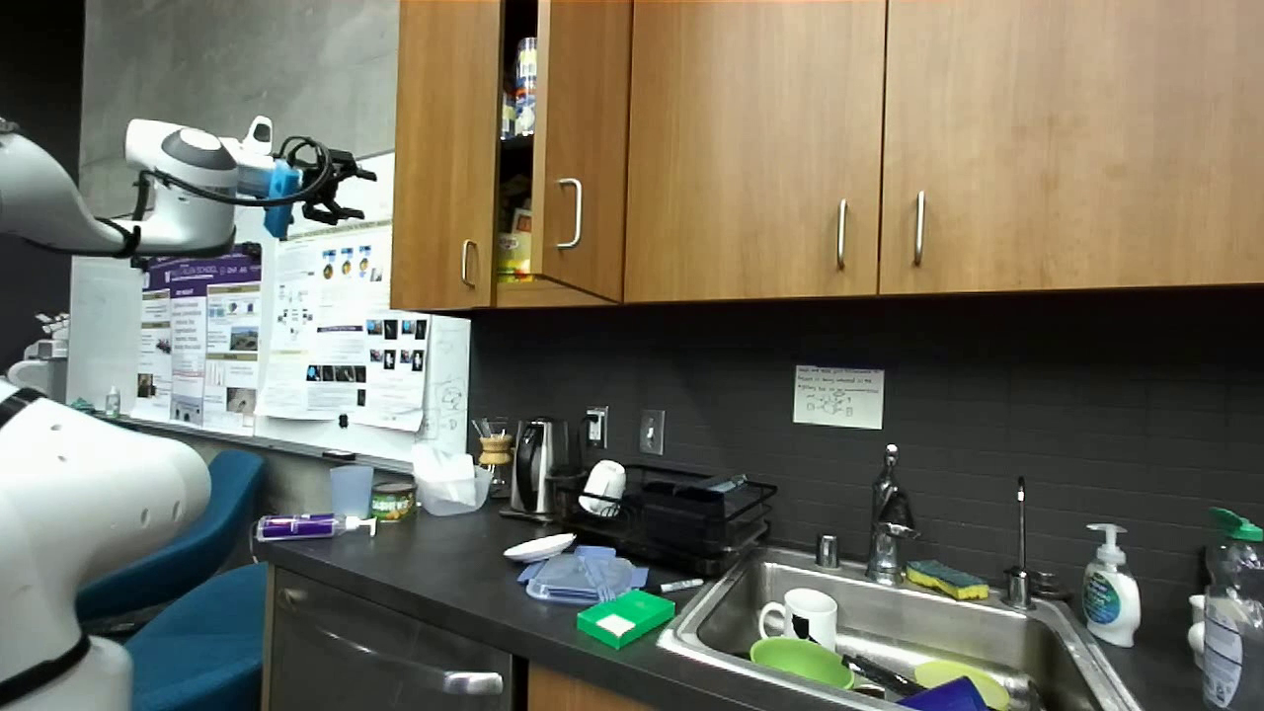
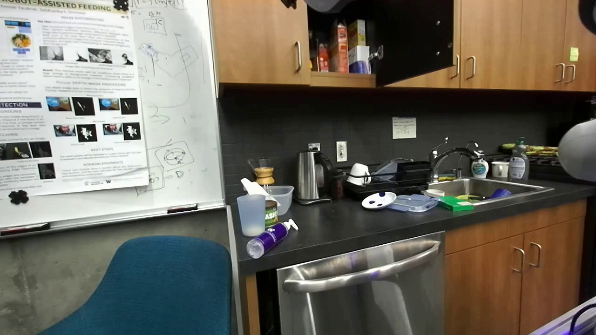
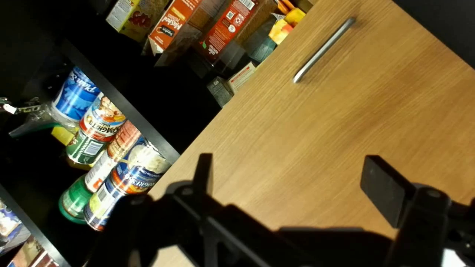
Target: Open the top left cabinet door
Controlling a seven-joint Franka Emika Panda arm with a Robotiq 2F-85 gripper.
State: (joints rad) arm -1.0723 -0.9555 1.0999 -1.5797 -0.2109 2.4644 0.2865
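The top left cabinet door (image 1: 444, 148) is a tall, narrow honey-brown wood panel with a small silver bar handle (image 1: 469, 264) low on its right side. It looks shut in both exterior views (image 2: 260, 44). In the wrist view the door (image 3: 282, 122) fills the middle and right, with its handle (image 3: 323, 50) beyond my fingertips. My gripper (image 1: 363, 196) is open and empty, left of the door in an exterior view. In the wrist view the gripper (image 3: 287, 163) has its fingers wide apart over the bare panel, with nothing between them. Only a dark bit shows at the top of an exterior view.
The adjoining door (image 1: 583, 148) stands open, its dark inner face (image 2: 414, 42) showing. Behind the opening are shelves with cans (image 3: 104, 115) and boxes (image 2: 339, 46). Wider shut doors (image 1: 755, 148) continue right. Below are a counter (image 1: 444, 553), a dish rack (image 1: 691, 504) and a sink (image 1: 711, 612).
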